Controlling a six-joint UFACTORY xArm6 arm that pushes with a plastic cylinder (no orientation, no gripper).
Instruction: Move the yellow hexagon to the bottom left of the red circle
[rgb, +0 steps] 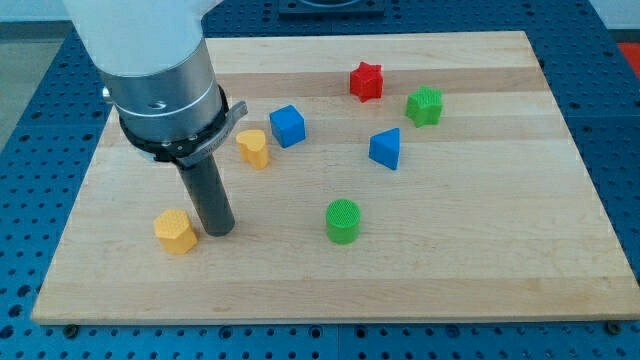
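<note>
The yellow hexagon (175, 231) lies at the view's lower left of the wooden board (480, 270). My tip (220, 230) rests on the board just to the right of the hexagon, close beside it; I cannot tell if they touch. No red circle shows in this view; the only red block is a red star (366, 81) at the view's top, right of centre.
A yellow heart-like block (253, 147) and a blue cube (287, 126) sit above my tip. A blue triangle (385, 149) and a green star-like block (424, 105) lie to the right. A green cylinder (343, 221) stands near the middle bottom.
</note>
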